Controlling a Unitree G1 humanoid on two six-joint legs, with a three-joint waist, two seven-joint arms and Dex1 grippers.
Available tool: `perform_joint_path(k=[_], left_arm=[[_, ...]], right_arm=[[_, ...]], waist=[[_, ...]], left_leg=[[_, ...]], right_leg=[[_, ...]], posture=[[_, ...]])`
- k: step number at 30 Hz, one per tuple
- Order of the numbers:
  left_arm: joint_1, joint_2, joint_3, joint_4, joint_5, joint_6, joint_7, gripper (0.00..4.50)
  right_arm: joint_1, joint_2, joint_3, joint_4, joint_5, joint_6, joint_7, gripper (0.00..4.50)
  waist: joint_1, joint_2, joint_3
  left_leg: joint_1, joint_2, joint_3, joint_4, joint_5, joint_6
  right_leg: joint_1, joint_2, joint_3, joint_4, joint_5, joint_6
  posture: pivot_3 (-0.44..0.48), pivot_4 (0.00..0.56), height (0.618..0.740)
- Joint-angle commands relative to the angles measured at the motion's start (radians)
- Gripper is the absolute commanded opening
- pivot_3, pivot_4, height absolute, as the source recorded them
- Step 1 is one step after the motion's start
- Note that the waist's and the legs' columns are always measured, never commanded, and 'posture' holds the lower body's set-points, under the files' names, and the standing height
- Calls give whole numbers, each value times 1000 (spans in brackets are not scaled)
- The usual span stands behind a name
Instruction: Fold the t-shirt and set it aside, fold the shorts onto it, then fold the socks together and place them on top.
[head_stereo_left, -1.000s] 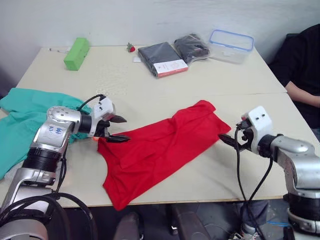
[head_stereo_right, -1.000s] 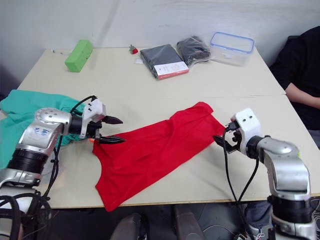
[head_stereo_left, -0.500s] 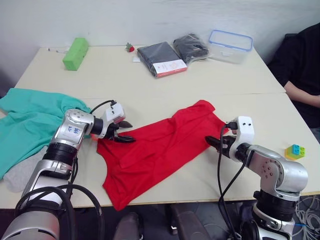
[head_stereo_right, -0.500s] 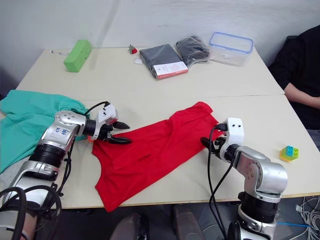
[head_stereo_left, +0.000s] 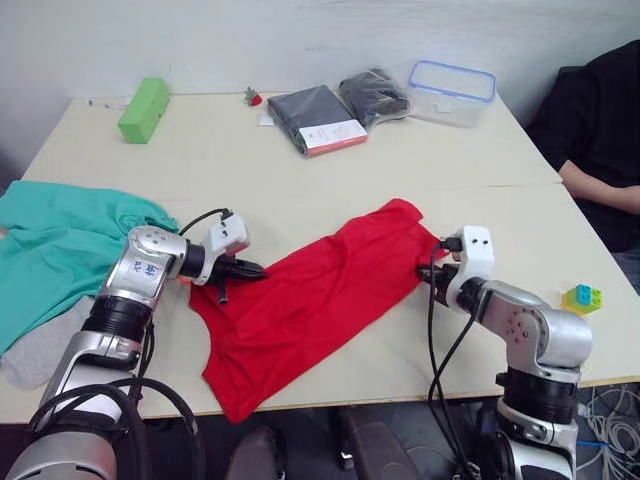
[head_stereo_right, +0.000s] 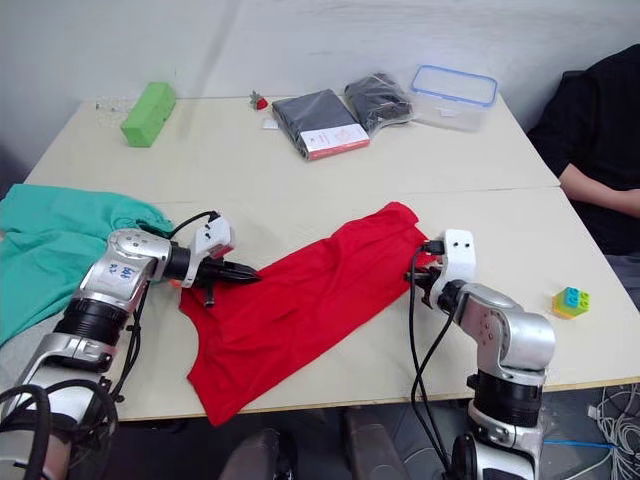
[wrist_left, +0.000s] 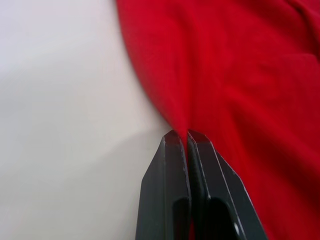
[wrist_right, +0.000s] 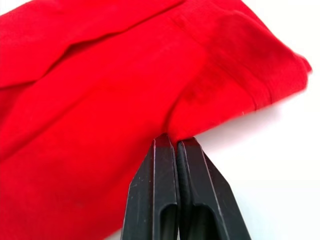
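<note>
Stretched diagonally across the desk, the t-shirt is pinched at opposite edges: the left gripper is clamped on its left edge, the right gripper clamped on the edge near its far right corner. Cut off at the frame's left, the shorts lie spread beside the left arm, with one of the socks partly under them. Behind sit a green block, packaged dark garments and a clear container; a seated person is at right.
</note>
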Motion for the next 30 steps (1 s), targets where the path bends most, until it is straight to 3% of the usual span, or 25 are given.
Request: perform_joint_path(k=[1, 10, 17, 23, 30], left_arm=[[94, 29, 3, -157, -31, 104, -11, 24], [354, 42, 57, -568, -106, 350, 128, 24], [497, -46, 122, -809, -134, 552, 383, 24], [530, -176, 190, -911, -120, 686, 623, 24], [501, -214, 226, -919, -138, 749, 729, 24]], right_arm=[[-84, -55, 66, 142, -7, -110, 33, 0], [-422, -115, 234, 745, -111, -504, 120, 0], [-625, -92, 321, 1140, -205, -772, 151, 0], [-647, -90, 347, 1224, -247, -852, 170, 0], [-624, -100, 353, 1201, -265, -863, 192, 0]], waist=[[-7, 0, 0], [-15, 0, 0], [-12, 0, 0], [-1, 0, 0], [-12, 0, 0]], left_leg=[[0, 0, 0, 0, 0, 0], [1, 0, 0, -2, 0, 0], [0, 0, 0, -4, 0, 0], [1, -2, -1, -3, 1, 2], [6, -4, -2, -3, 7, 3]], right_leg=[[0, 0, 0, 0, 0, 0], [0, 0, 1, -1, 0, 0], [0, 0, 1, -4, 0, 0], [3, -2, 1, -4, 2, 3], [10, -2, 1, -6, 6, 4]], posture=[[0, 150, 740], [0, 150, 740], [0, 150, 740], [0, 150, 740], [0, 150, 740]])
